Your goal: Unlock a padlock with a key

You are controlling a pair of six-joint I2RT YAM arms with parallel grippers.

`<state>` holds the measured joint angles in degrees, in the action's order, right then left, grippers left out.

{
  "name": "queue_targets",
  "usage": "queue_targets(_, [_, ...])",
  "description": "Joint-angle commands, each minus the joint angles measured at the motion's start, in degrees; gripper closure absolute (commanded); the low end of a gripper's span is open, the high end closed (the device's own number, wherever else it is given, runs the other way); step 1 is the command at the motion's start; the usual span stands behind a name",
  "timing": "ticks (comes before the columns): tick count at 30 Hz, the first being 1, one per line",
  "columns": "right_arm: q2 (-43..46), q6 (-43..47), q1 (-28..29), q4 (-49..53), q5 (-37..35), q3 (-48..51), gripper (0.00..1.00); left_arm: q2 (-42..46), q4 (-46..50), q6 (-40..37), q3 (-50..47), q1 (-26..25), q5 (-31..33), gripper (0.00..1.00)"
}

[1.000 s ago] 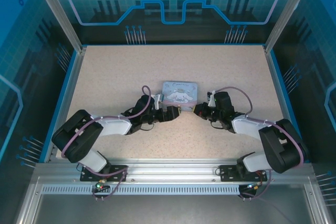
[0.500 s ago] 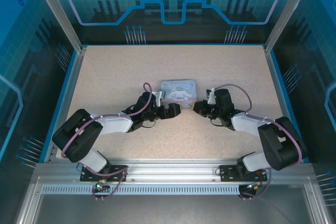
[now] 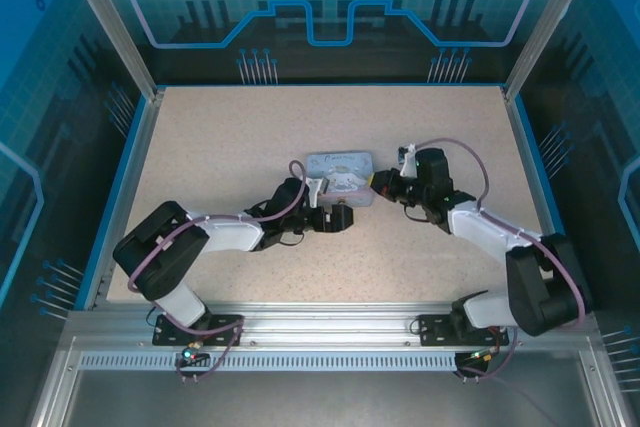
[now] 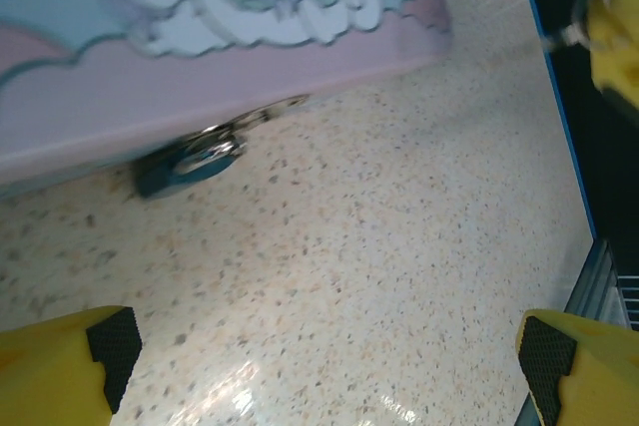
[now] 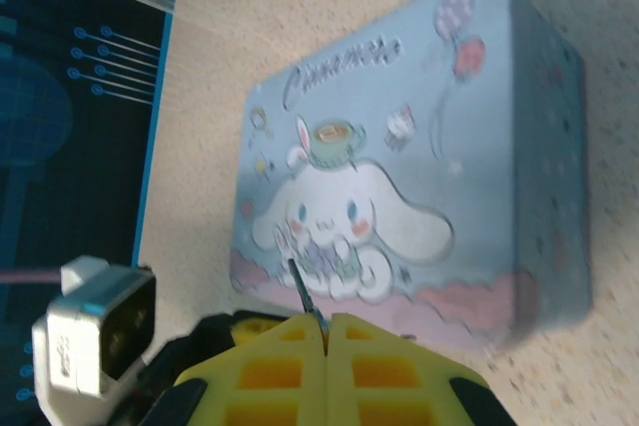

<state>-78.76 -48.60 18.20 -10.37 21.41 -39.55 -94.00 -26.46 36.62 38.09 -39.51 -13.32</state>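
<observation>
Raised script (image 5: 342,65) reading "Cinnamoroll", its last letters unclear, stands on the tin (image 5: 499,137) lid, at twelve o'clock from the cartoon figure (image 5: 344,221).

One tin (image 3: 340,178), one padlock (image 4: 185,165), one key (image 5: 303,288), two claws (left claw (image 4: 329,356), right claw (image 5: 327,334)).

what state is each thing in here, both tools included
tin, closed, flat on the table, printed lid up
padlock, hanging from the clasp on the tin's side; locked or not, too blurred to tell
left tool, open, empty, low over the table near the padlock
right tool, shut on the key
key, thin tip sticking out past the tool
</observation>
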Motion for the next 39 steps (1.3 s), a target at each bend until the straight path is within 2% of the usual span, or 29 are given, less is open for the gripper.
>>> queue_targets(1, [-3.6, -2.2, -0.5, -1.3, -0.6, -3.8, 1.0, -2.2, -2.1, -5.7, -0.1, 0.0, 2.4, 0.01])
queue_targets(11, [-11.3, -5.1, -0.4, -3.2, -1.0, -7.6, 1.0, -7.2, -8.7, -15.3, -0.4, -0.3, 5.9, 0.01])
queue_targets(18, [-13.8, -5.7, -0.4, -3.2, -1.4, -7.7, 1.0, -10.0, -7.7, -19.7, 2.1, -1.6, 9.9, 0.01])
queue_targets(32, [-15.3, -6.1, -0.4, -3.3, -0.7, -7.9, 1.0, -15.6, -15.3, -21.2, 0.8, -4.3, 23.3, 0.02])
queue_targets(39, [-16.0, -5.8, -0.4, -3.5, -0.1, -8.3, 1.0, -16.9, -15.9, -21.1, 1.5, -4.3, 20.9, 0.01])
